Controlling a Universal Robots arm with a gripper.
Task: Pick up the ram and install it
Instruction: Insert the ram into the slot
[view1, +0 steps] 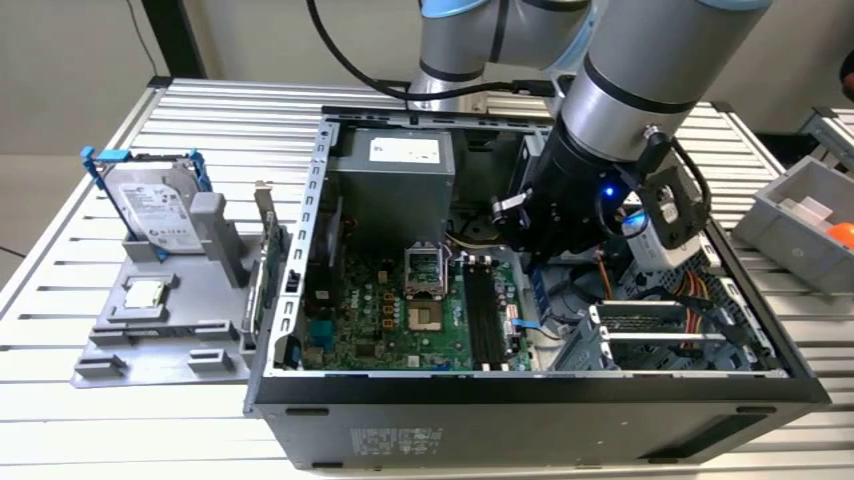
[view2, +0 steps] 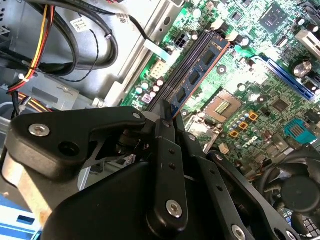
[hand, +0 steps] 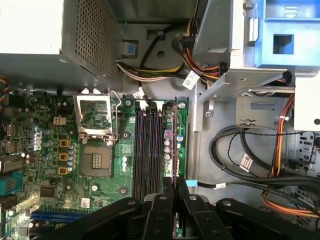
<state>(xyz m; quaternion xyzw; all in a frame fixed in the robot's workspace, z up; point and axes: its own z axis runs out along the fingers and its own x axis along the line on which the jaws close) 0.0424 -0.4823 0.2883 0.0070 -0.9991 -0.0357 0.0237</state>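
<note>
**A:** What is the arm (view1: 641, 90) doing over the worktop (view1: 120, 440)?

**B:** It is reaching down into the open computer case (view1: 534, 425) and hanging above the motherboard (hand: 50, 150). I am judging this to be the install step, not the pick-up.

**A:** Where is the ram sitting?

**B:** In the second wrist view the ram (view2: 197, 75) is standing on edge, running in line with the memory slots (hand: 145, 150). Which slot it is meeting, and whether it is fully down, I cannot tell.

**A:** And the claw?

**B:** The claw (hand: 175, 189) is narrow and is pinching the middle part of the ram between its fingertips.

**A:** What is the next move asking for?

**B:** To my eye it is asking for a straight press, with the stick square to its slot. Any tilt is risking a jam or a bent board.
</note>
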